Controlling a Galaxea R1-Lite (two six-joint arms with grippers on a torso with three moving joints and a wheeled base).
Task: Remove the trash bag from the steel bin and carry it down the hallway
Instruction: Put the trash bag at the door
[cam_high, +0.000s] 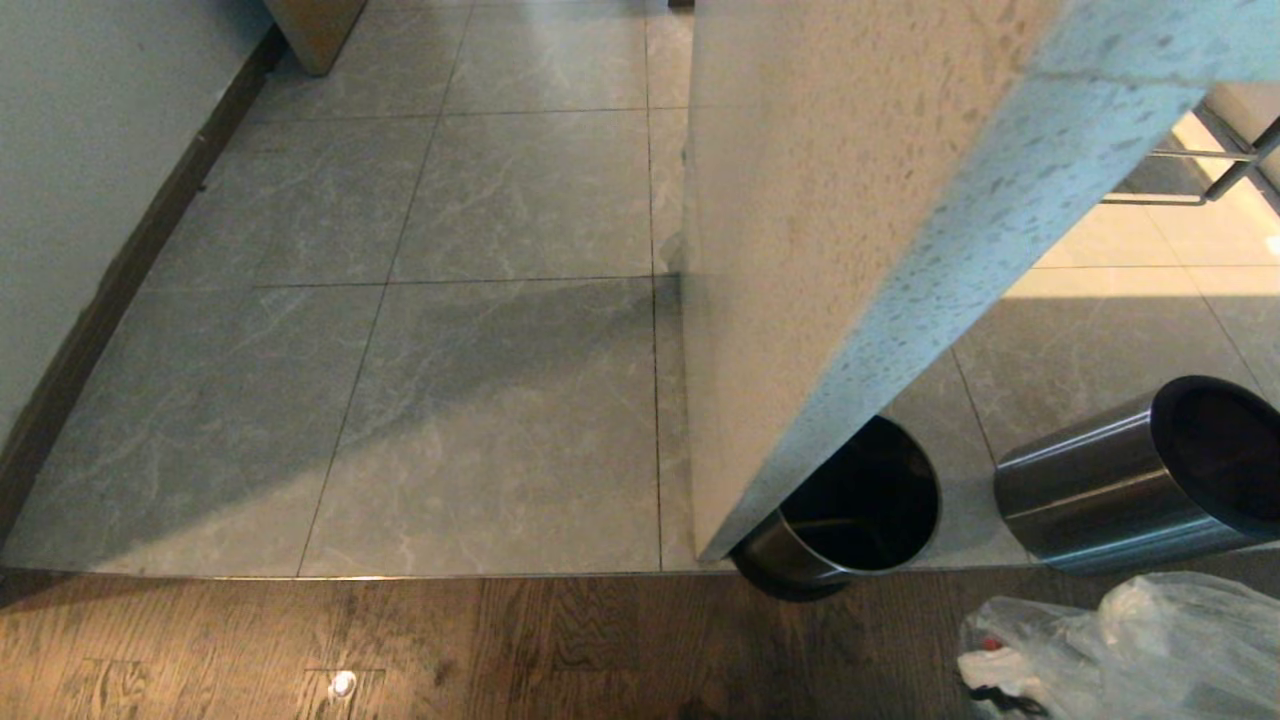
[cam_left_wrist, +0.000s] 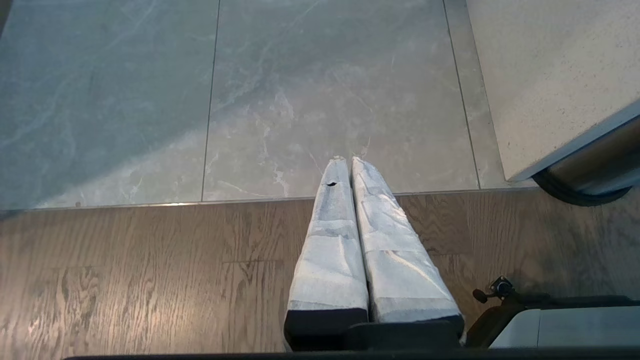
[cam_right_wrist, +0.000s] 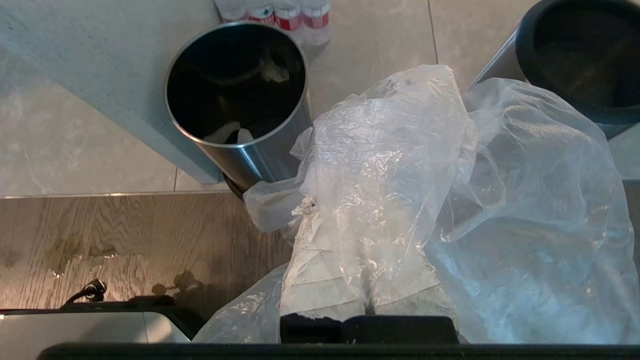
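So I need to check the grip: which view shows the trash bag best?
The right wrist view: the trash bag fills the frame, draped over the right gripper, whose fingers are shut on the plastic. The head view catches only a crumpled corner at the frame's lower right. The left wrist view shows none of it.

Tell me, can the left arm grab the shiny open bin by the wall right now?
Probably not right away. The left gripper has its fingers shut, pointing at bare floor tiles. The open bin sits off to the side, partly tucked behind the wall corner.
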